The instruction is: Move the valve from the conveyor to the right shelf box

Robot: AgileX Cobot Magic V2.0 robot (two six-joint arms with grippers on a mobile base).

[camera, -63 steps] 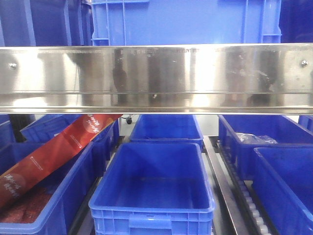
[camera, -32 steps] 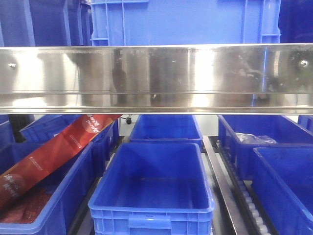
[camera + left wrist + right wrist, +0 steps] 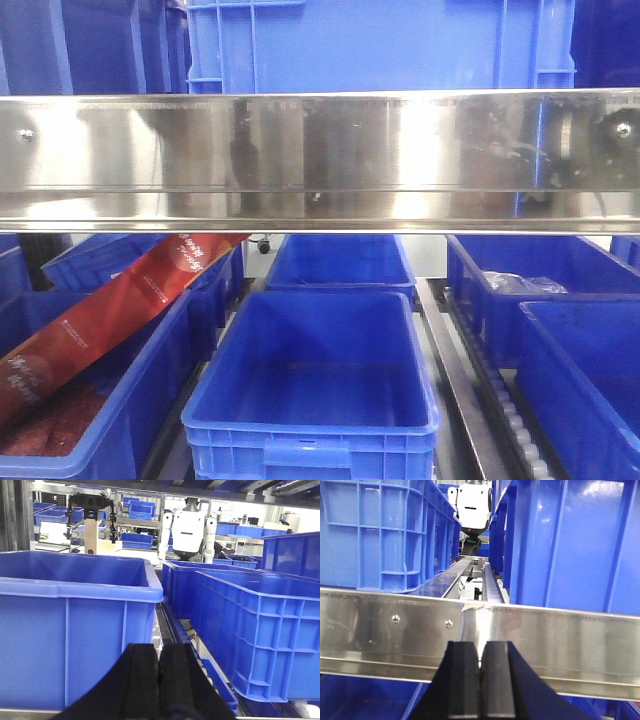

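No valve and no conveyor show in any view. My left gripper [image 3: 159, 652] is shut with nothing between its black fingers; it points between two blue shelf boxes, one at the left [image 3: 75, 610] and one at the right [image 3: 260, 630]. My right gripper [image 3: 481, 652] is shut and empty, pointing at a steel shelf rail [image 3: 545, 640] with blue crates [image 3: 570, 540] standing above it. In the front view neither gripper shows; an empty blue box [image 3: 315, 375] sits in the middle of the lower shelf.
A shiny steel shelf beam [image 3: 320, 160] crosses the front view. A red printed package [image 3: 110, 310] leans in the left bin. More blue boxes [image 3: 580, 350] stand at the right beside a roller track [image 3: 515, 425]. A white robot [image 3: 190, 527] stands beyond the shelf.
The front view has shifted very slightly; the reflections on the steel beam moved. Nothing else has visibly changed.
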